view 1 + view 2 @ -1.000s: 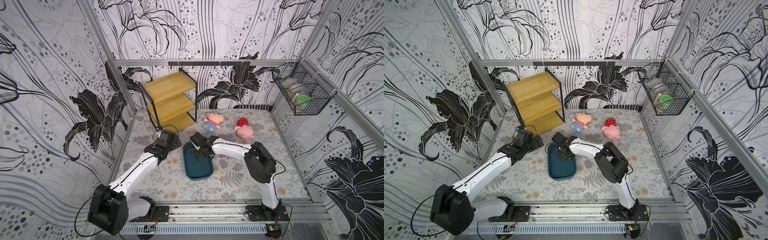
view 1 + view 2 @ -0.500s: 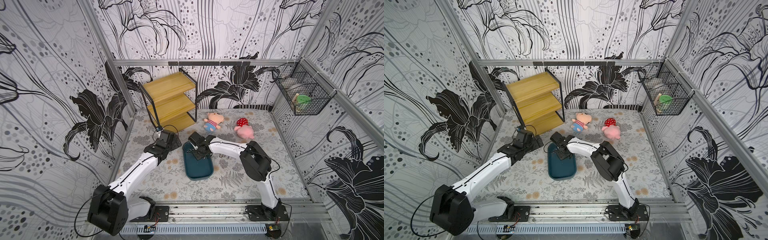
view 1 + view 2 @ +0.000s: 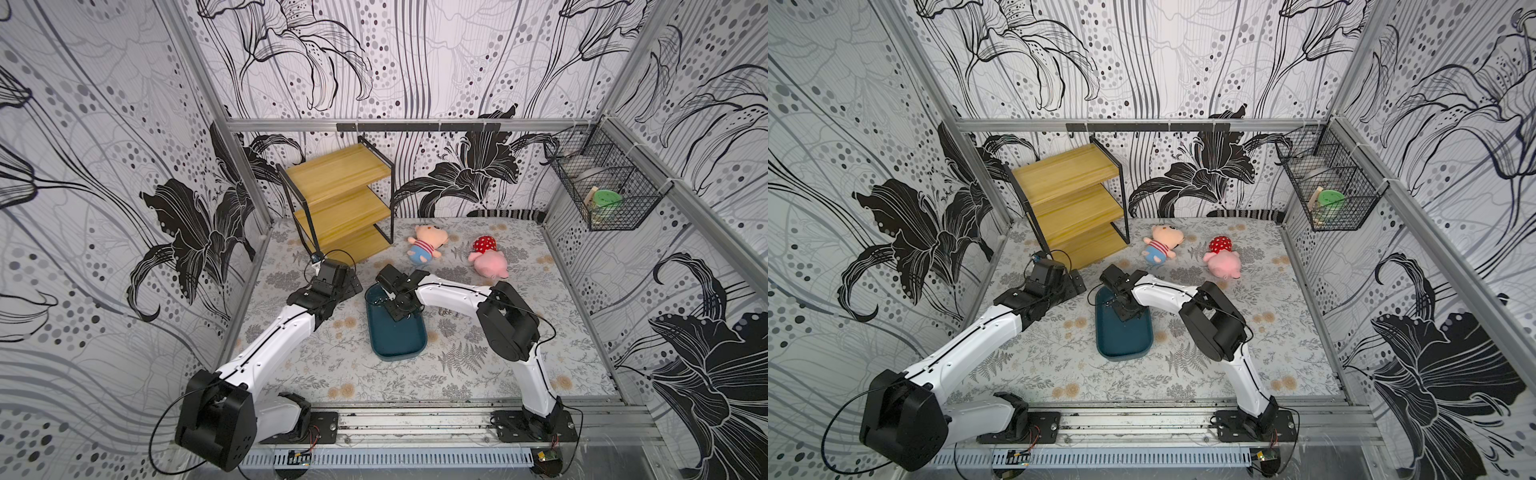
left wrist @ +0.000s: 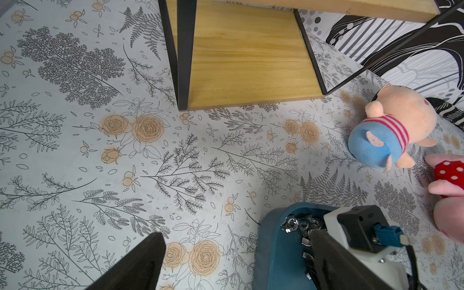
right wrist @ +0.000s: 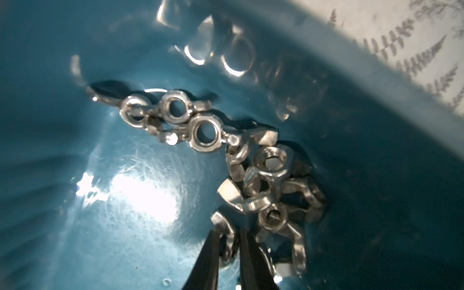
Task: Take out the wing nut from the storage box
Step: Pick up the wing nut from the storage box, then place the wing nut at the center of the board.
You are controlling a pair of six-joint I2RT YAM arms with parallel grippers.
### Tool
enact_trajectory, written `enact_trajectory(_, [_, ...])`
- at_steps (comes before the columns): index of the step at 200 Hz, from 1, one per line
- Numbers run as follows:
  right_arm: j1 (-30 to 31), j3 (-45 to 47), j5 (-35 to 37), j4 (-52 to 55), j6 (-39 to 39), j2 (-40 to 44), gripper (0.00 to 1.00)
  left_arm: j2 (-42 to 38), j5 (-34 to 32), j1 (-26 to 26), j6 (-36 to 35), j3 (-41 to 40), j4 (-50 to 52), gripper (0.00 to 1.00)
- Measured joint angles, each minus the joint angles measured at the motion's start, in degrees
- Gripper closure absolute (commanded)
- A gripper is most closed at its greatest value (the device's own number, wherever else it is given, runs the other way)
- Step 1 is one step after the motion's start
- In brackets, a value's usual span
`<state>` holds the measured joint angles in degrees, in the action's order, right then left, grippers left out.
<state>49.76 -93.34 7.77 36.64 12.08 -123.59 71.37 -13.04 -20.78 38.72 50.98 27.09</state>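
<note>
The storage box (image 3: 399, 343) (image 3: 1125, 338) is a dark teal tray lying on the flowered mat. Several silver wing nuts (image 5: 271, 163) (image 4: 293, 223) are heaped in its far corner, by the wall (image 5: 376, 125). My right gripper (image 3: 397, 309) (image 3: 1123, 309) reaches down into that end. In the right wrist view the right gripper (image 5: 229, 231) has its two dark fingers drawn close on one wing nut (image 5: 222, 221) at the near edge of the heap. My left gripper (image 3: 345, 282) (image 4: 233, 261) hovers open over the mat left of the box, holding nothing.
A three-tier wooden shelf (image 3: 345, 199) stands at the back left, close behind the left gripper. Two plush toys (image 3: 426, 245) (image 3: 488, 257) lie behind the box. A black wire basket (image 3: 606, 195) hangs on the right wall.
The right gripper's fingers have drawn together around a wing nut at the box's far end, after a small move down. The left arm has stayed put.
</note>
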Motion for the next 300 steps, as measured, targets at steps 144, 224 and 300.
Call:
enact_trajectory(144, [0.0,-0.5,-2.2,-1.4,0.4,0.1,0.97,-0.9,0.0,0.3,0.0,-0.1,0.0,0.04])
enact_trajectory(224, [0.0,2.1,-5.0,-3.3,0.4,7.5,0.98,-1.0,0.0,0.3,0.0,-0.1,0.0,0.04])
enact_trajectory(300, [-4.1,8.9,-5.6,-5.3,0.4,21.0,0.98,-0.9,0.1,0.2,0.0,-0.1,0.0,0.04])
